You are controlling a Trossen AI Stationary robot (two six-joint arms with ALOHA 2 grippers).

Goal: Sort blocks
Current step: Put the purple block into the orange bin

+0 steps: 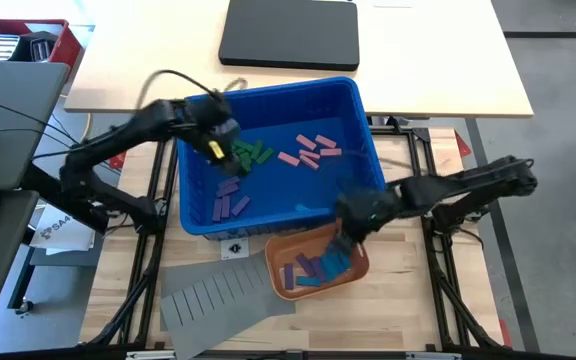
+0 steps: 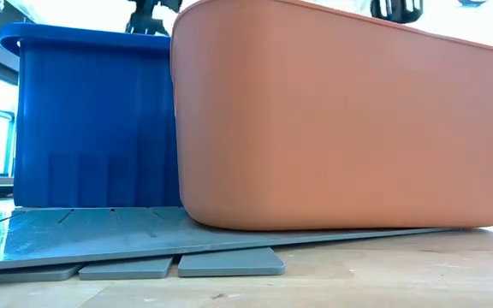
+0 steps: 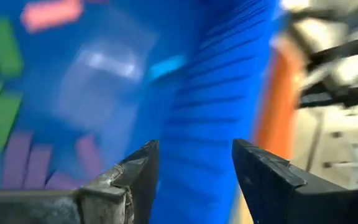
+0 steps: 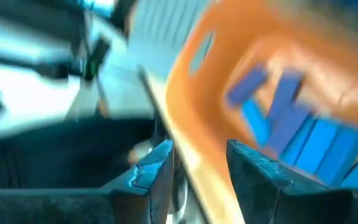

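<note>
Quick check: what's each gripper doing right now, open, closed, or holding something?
Left gripper: open, empty, over the blue bin.
Right gripper: open, empty, over the orange tray rim.

Robotics lab or workshop: pale wooden-top bench (image 1: 408, 300) on black metal frame, two dark robot arms, loose cables at 9 o'clock, closed black laptop (image 1: 288, 33) on light desk at 12 o'clock.

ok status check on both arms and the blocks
Left gripper open, empty, over blue bin. Right gripper open over orange tray. Blocks split between bin and tray. Nothing blocking.
</note>
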